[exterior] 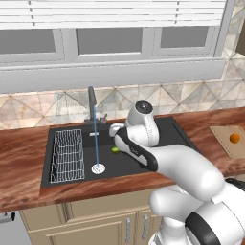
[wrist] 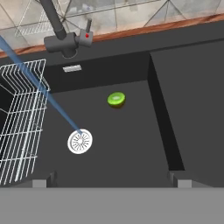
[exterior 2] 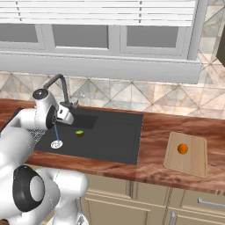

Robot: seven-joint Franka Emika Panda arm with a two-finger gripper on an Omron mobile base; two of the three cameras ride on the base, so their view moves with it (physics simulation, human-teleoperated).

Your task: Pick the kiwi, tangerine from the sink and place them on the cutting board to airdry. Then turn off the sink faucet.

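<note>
the gripper hangs over the sink with jaws spread wide and nothing between them; only its fingertips poke up at the hand view's bottom edge. the kiwi lies on the deep basin floor ahead of the fingers, just beyond the drain, where a water stream lands. the faucet is cut off at the top. the tangerine sits on the cutting board, well off to the hand's right.

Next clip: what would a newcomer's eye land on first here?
Probably the thin blue stream of water running from the sink faucet down to the round silver drain of the black sink. Next, the lime-green kiwi lying alone on the basin floor, beyond the open pincer. Then the tangerine, bright orange on the cutting board to the sink's right.
</note>
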